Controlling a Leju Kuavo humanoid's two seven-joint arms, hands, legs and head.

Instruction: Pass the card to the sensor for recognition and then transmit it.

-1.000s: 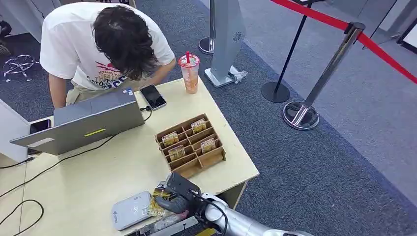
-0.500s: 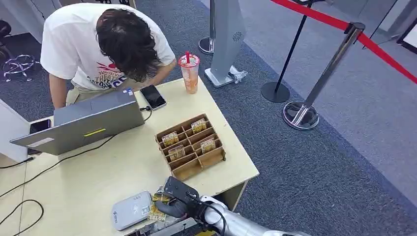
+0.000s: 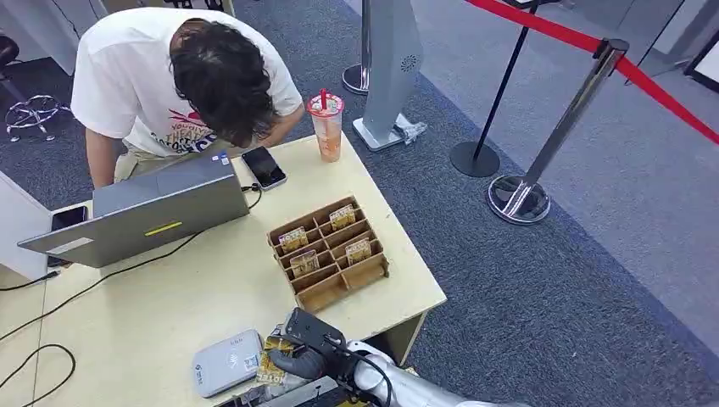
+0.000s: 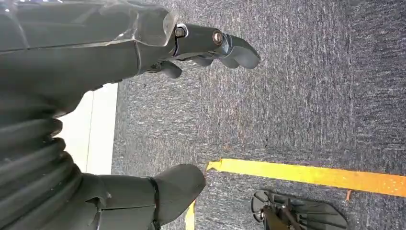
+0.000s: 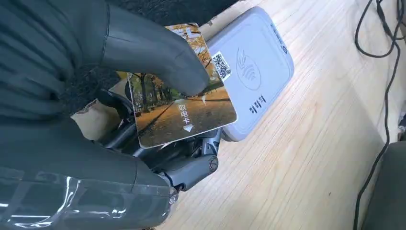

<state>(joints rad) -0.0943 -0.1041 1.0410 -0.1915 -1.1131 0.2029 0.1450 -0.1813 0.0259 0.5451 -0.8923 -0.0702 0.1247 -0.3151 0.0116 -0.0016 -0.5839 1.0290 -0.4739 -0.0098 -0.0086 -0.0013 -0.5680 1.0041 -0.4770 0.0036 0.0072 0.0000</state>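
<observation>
My right hand (image 3: pixel 307 348) is at the table's near edge and pinches a card (image 5: pixel 184 115) printed with an autumn street scene; the thumb presses on its face. The card's edge overlaps the near end of the white card sensor (image 3: pixel 227 362), a flat rounded reader (image 5: pixel 249 67) lying on the table. In the head view the card (image 3: pixel 273 365) lies just right of the sensor. My left hand (image 4: pixel 143 115) hangs over the dark carpet with its fingers (image 4: pixel 225 45) apart and nothing in it.
A wooden slotted card box (image 3: pixel 329 253) with several cards stands mid-table. A laptop (image 3: pixel 140 216), phones (image 3: pixel 264 167), cables and an iced drink (image 3: pixel 326 125) lie further back. A person (image 3: pixel 182 76) leans over the far side. Stanchions with red rope stand on the carpet at right.
My right hand with the card has moved slightly toward the table's near edge and the sensor. The person has shifted a little.
</observation>
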